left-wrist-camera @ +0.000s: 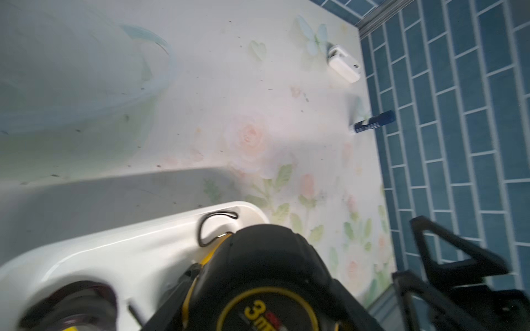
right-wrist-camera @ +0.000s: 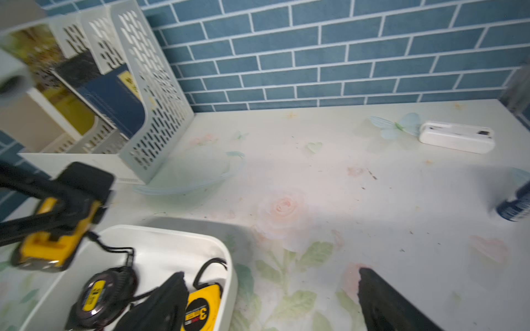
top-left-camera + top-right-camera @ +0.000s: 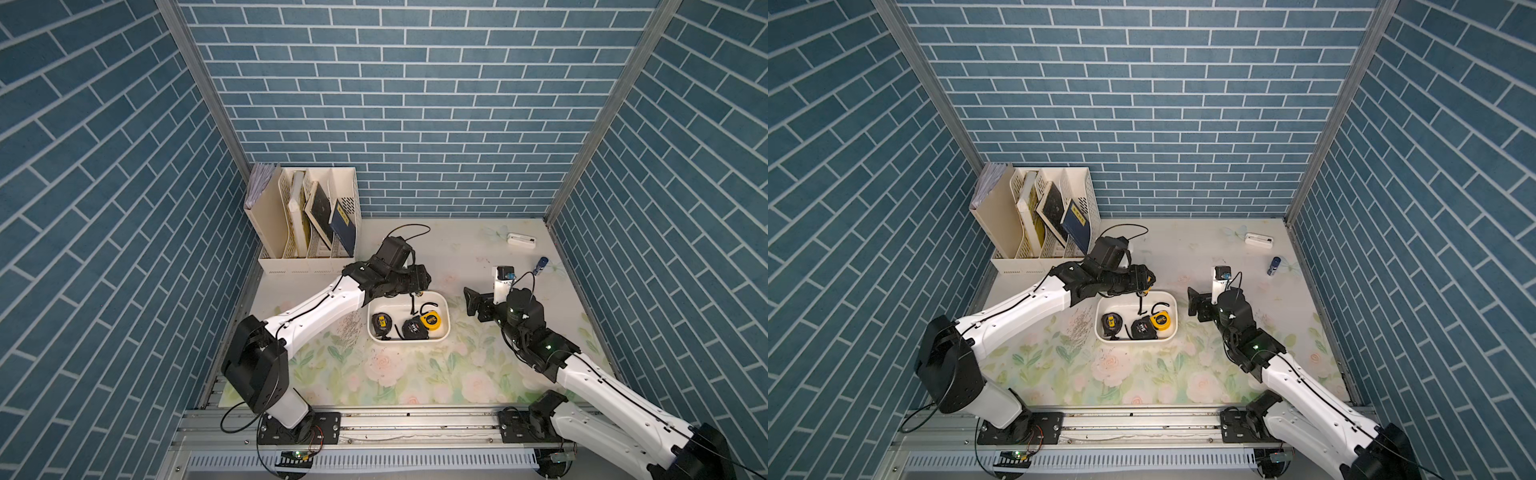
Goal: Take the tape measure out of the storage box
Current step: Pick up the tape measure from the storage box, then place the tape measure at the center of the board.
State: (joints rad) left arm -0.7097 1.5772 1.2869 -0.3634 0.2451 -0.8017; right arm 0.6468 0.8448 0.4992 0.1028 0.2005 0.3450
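The white storage box (image 3: 447, 320) (image 3: 1174, 322) sits mid-table. My left gripper (image 3: 417, 286) (image 1: 263, 275) hangs over the box's far rim (image 1: 114, 243), shut on a black and yellow tape measure (image 1: 258, 266) (image 2: 54, 232) whose strap dangles into the box. Three more tape measures lie inside: a black one with a yellow label (image 3: 381, 324) (image 2: 97, 295), a black one (image 3: 415, 328) and a yellow one (image 3: 431, 321) (image 2: 200, 309). My right gripper (image 3: 478, 305) (image 2: 272, 301) is open beside the box's right wall (image 2: 226, 258), holding nothing.
A cream perforated file organiser (image 3: 307, 220) (image 2: 155, 94) with books stands at the back left. A small white device (image 3: 521, 240) (image 2: 456, 140) and a blue cylinder (image 3: 541, 264) (image 1: 372, 121) lie at the back right, near the wall.
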